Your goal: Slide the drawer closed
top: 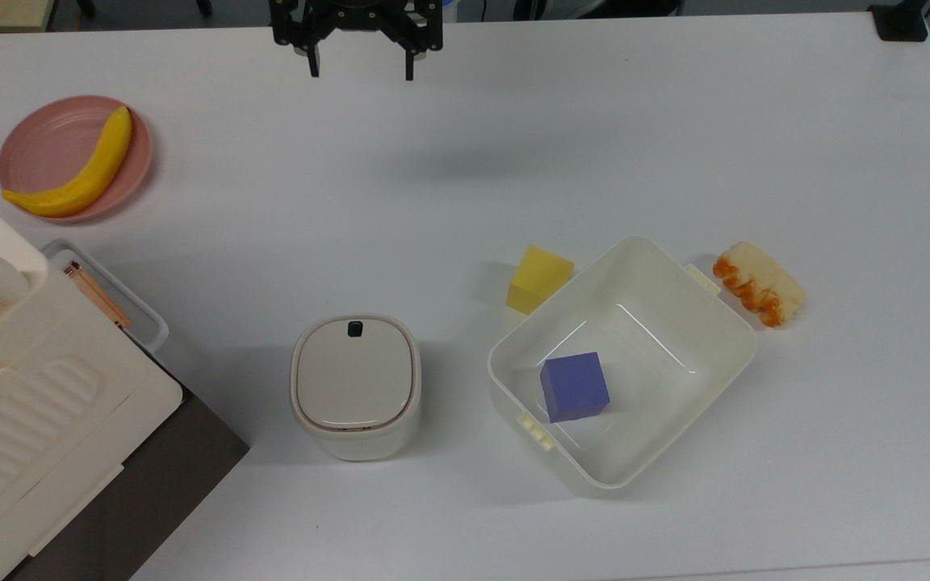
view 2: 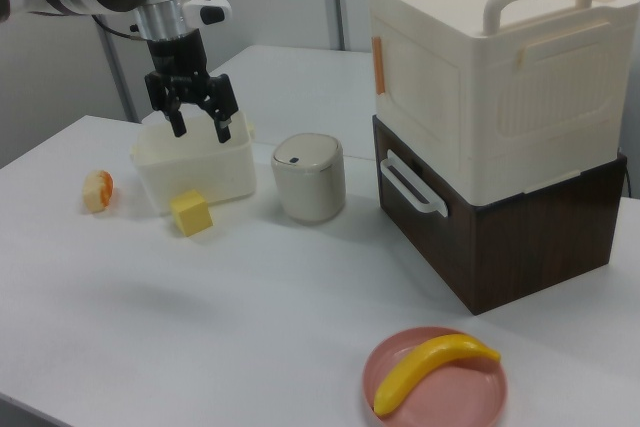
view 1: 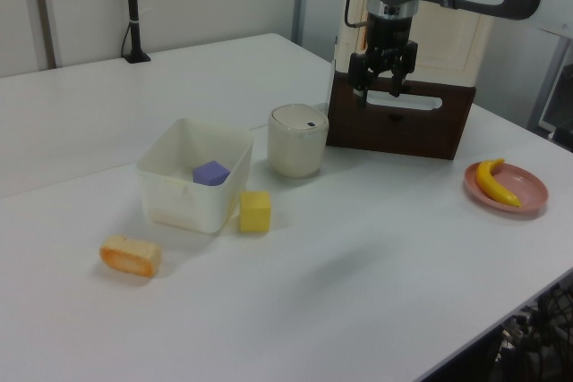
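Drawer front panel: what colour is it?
Dark brown, wood-grained, on the drawer, with a white handle; clearest in the right view.

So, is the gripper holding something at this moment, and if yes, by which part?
Nothing is held. The gripper is open with empty space between its fingers, raised above the table, away from the drawer.

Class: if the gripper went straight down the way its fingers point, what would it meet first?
Probably bare table. The open gripper points down near the table's far edge in the top view, with nothing below it; depth is uncertain.
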Available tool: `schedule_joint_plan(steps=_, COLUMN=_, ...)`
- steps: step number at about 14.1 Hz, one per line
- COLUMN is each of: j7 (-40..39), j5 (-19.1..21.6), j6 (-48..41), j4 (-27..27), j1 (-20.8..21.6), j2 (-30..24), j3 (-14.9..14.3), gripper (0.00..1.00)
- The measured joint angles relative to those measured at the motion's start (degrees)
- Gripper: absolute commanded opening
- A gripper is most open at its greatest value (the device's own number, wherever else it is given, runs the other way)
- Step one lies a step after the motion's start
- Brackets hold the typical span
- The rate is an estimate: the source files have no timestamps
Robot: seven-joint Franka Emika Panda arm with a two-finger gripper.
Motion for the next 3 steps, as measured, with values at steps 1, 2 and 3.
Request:
schedule_joint_plan(steps=1, j7=0.0, j5=0.0, j6=0.0, j4=0.0, j1=0.0, j2=0.0, j3=0.0, gripper=1.00)
schedule_joint_plan(steps=2, j7=0.0, j5=0.0, j6=0.0, j4=0.0, j1=0.0, j2=0.0, j3=-0.1, gripper=1.00)
schedule_joint_plan(steps=3, j7=0.0, j5=0.0, j6=0.0, j4=0.0, j1=0.0, j2=0.0, j3=-0.1, gripper=1.00)
